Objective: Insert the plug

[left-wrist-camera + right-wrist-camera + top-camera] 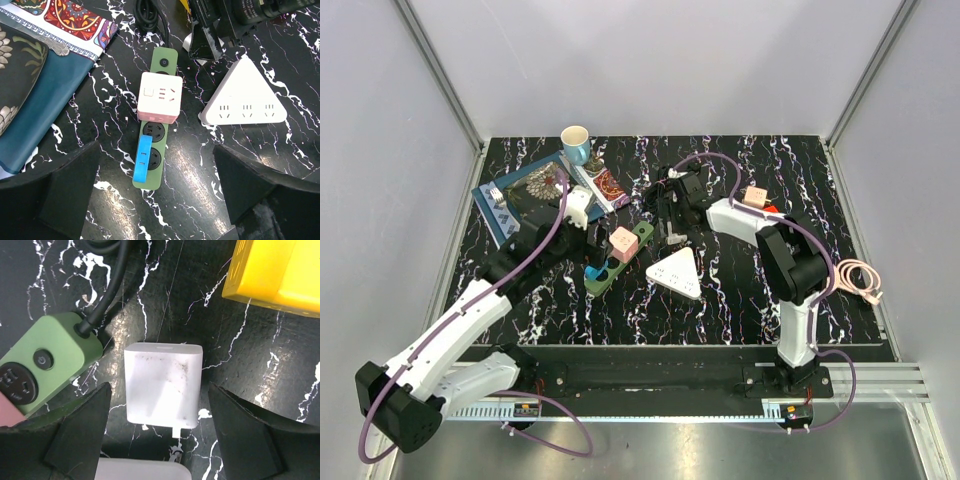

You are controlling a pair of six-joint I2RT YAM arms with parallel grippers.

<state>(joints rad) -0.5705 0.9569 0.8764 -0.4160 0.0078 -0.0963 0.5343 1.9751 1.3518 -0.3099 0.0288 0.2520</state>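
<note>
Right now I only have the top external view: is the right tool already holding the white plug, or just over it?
Observer: Just over it. The right wrist view shows the white plug lying on the table between the right tool's open fingers, a gap on each side.
Operator: Any free socket on the green strip?
Observer: Yes. The left wrist view shows one bare socket between the pink cube adapter and the blue plug.
Operator: And the left tool?
Observer: Open wide above the strip, holding nothing.
</note>
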